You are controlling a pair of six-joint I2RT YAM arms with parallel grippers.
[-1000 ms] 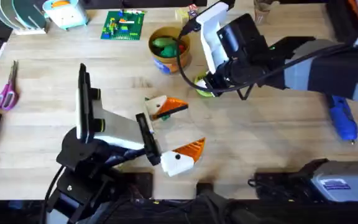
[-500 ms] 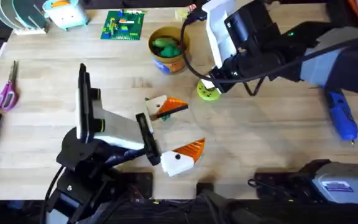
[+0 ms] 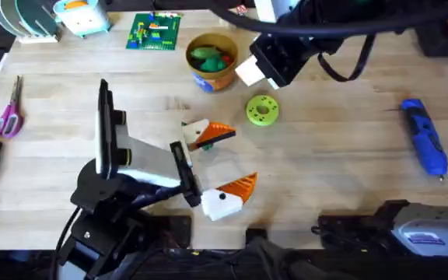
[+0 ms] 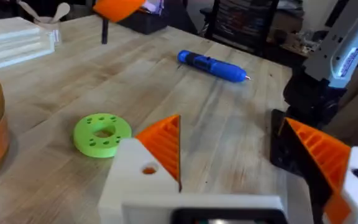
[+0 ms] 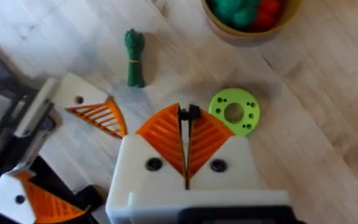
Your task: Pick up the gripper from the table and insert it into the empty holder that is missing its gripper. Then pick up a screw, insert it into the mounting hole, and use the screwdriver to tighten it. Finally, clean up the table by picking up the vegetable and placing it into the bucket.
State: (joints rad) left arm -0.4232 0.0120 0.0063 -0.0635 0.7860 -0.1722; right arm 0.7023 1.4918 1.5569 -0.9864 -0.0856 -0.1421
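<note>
**Left arm parked w/ jaws apart; right arm up by the bucket, pads together**

Overhead, far left edge: purple-handled scissors [image 3: 8, 113] flat on the table [image 3: 333, 179]. Back left, a small pale-blue holder [image 3: 82, 17] w/ something orange in it; can't tell what. Beside it a green Lego plate [image 3: 154, 31] w/ small bricks on top.

Left gripper [image 3: 212, 167] sits low over the table at centre-left, jaws apart. One white finger block w/ orange ribbed pad is farther from the arms' bases [image 3: 205, 132], the other nearer [image 3: 228, 196]; both carry pads. In the left wrist view, each block has a small hole in its side, e.g. the mounting hole [image 4: 148, 168]. Can't tell if a screw is in it.

Vegetable [image 5: 133, 57]: dark-green bundle lying on the table beside the left gripper's farther finger, per the right wrist view. In the overhead view it's just a green sliver by that finger, not in the bucket.

Bucket [image 3: 211, 61]: tan tub, blue band at the base, upright at back centre. Inside: green lumpy toy food plus a red/orange piece, seen in overhead and right wrist views.

Lime-green disc [image 3: 261, 110] w/ holes lies flat, near the bucket, towards the right.

Right gripper [image 5: 187, 134]: orange pads pressed together, a small black screw held between their tips. It hangs above the disc and bucket area; overhead the arm is a large dark shape at the back, right of the bucket.

Far right: blue screwdriver [image 3: 425, 146] lying on the table, well apart from both grippers.
</note>
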